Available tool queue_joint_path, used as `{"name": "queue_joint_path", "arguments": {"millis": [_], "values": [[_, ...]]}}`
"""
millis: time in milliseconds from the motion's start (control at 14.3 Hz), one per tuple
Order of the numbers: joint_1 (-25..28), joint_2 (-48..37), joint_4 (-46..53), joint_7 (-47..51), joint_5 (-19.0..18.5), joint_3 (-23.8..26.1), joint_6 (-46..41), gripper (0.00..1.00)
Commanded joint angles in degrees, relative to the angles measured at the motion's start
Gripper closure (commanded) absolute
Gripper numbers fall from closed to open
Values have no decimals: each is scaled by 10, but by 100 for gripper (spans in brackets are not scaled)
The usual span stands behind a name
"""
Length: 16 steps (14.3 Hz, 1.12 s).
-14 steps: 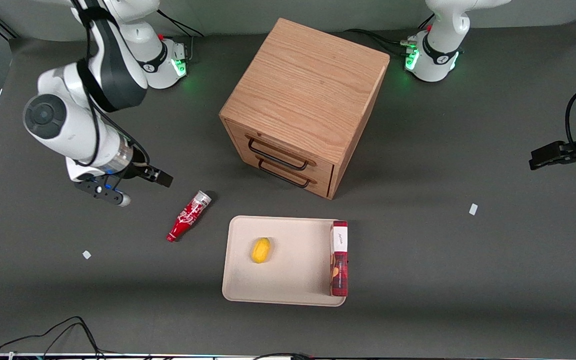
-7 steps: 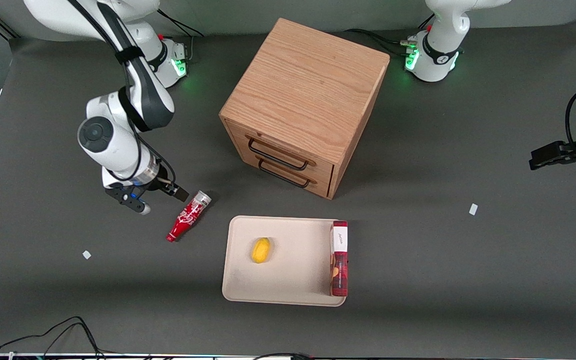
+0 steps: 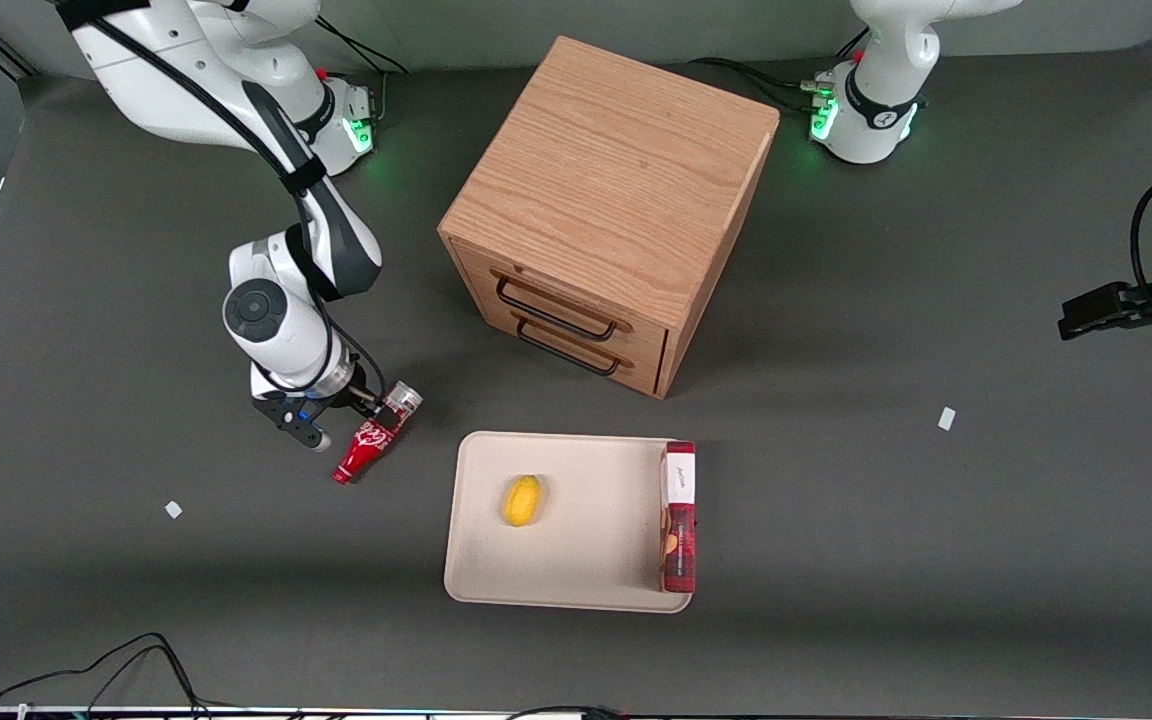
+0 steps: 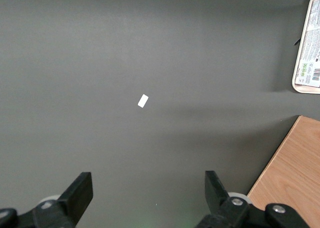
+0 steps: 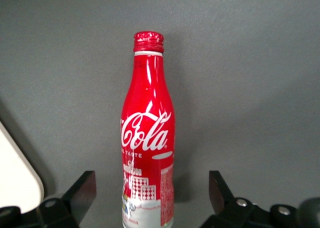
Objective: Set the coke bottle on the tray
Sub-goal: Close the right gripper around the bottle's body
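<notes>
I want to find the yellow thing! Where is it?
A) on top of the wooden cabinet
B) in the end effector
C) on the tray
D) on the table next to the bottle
C: the yellow thing lies on the tray, while the end effector is open over the bottle on the table.

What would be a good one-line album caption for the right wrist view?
Open claw lined up over a coke bottle lying on the dark table, the tray's corner beside it.
</notes>
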Motion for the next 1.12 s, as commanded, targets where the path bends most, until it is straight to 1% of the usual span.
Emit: {"name": "queue_joint_path", "arguments": {"millis": [0, 140, 420, 1051], "values": [[7, 30, 7, 39, -29, -1, 27, 0], [7, 45, 8, 56, -46, -1, 43, 0], [7, 64, 14, 60, -48, -1, 54, 0], [6, 67, 19, 60, -48, -1, 54, 0]]}}
